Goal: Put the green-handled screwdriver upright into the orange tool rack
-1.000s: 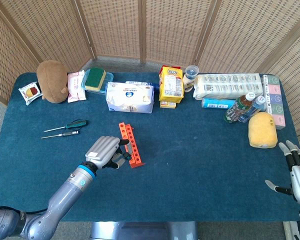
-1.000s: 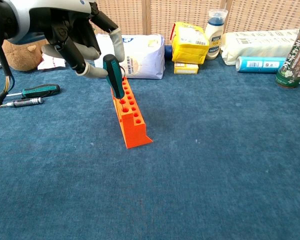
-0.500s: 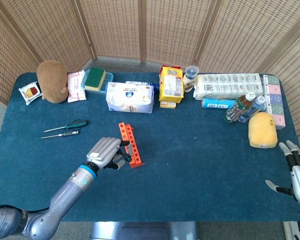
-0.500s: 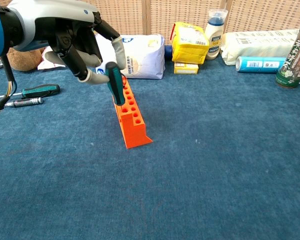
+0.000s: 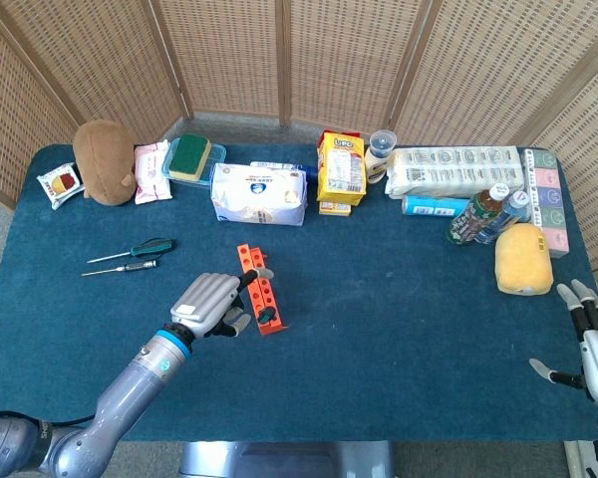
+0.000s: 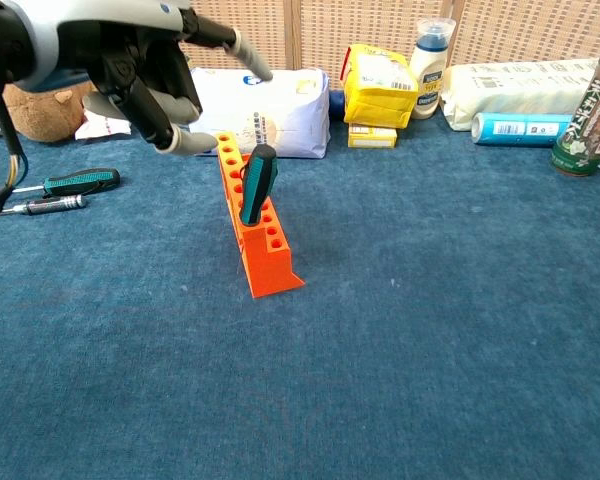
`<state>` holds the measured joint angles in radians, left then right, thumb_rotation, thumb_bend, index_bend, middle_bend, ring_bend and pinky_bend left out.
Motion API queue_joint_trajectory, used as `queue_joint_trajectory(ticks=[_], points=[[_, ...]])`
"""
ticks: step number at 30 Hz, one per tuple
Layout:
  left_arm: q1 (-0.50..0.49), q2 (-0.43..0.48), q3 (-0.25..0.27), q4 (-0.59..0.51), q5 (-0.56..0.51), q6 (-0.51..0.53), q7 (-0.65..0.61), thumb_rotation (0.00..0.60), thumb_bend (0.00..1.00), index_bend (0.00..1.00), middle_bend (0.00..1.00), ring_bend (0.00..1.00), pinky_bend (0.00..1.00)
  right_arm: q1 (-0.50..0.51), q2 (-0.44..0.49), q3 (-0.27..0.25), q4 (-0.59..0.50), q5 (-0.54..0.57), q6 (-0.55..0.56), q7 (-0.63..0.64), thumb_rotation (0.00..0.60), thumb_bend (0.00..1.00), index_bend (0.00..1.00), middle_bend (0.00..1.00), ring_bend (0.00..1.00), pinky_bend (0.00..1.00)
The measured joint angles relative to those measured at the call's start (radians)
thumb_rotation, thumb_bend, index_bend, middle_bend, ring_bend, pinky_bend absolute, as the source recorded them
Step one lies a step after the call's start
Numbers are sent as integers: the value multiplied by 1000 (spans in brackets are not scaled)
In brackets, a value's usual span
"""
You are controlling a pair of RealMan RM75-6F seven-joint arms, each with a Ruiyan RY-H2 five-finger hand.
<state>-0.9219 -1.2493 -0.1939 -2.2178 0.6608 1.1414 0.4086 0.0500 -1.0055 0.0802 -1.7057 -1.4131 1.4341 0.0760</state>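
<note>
The orange tool rack [image 6: 271, 262] lies mid-table, also seen from the head view [image 5: 251, 270]. A green-handled screwdriver [image 6: 257, 184] stands in one of its holes, leaning slightly; from above it shows as a dark handle end [image 5: 267, 317]. My left hand [image 6: 140, 62] [image 5: 207, 302] hovers just left of and above the rack, fingers partly open, touching nothing. My right hand [image 5: 592, 351] hovers over the table's near right corner, fingers apart and empty.
A second green-handled screwdriver [image 6: 80, 182] and a thin metal one [image 6: 46, 204] lie left of the rack. Along the back stand a tissue pack [image 5: 259, 192], yellow boxes [image 5: 341, 171], bottles [image 5: 483, 215], a plush toy [image 5: 104, 159] and a yellow sponge [image 5: 523, 259].
My left hand let go of the screwdriver and stayed in place with its fingers partly open. The screwdriver now stands in the rack by itself. The right hand stayed still.
</note>
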Motion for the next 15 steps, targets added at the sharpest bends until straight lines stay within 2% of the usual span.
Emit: queue_joint_trajectory(ticks=[2,4,5,6,8,9,12,15], points=[[11,9,2,-7,28,6,-8,600,291,43,905,876,931,0,0,0,0,0,0,-1,568,22,0,0,0,0],[24,22,7,-16,61,15,-13,600,219,7,702,731,883,0,-1,0,0,0,0,-3,565,22,0,0,0,0],[32,30,11,-20,79,20,-14,600,192,0,568,630,840,0,-1,0,0,0,0,-5,566,22,0,0,0,0],[41,39,16,-24,99,28,-16,600,168,0,393,484,769,0,-2,0,0,0,1,-6,566,21,0,0,0,0],[70,65,33,-31,160,48,-22,600,138,0,146,245,627,0,-3,0,-1,1,3,-9,567,21,0,0,0,0],[85,77,42,-31,193,56,-28,600,125,0,60,140,557,-1,-3,0,-2,1,3,-11,565,22,0,0,0,0],[144,114,83,-14,329,89,-56,600,105,0,0,11,430,-1,-5,0,-4,0,5,-17,563,21,0,0,0,0],[215,145,132,30,485,135,-99,600,84,0,0,0,338,-1,-8,0,-5,0,5,-24,564,22,0,0,0,0]])
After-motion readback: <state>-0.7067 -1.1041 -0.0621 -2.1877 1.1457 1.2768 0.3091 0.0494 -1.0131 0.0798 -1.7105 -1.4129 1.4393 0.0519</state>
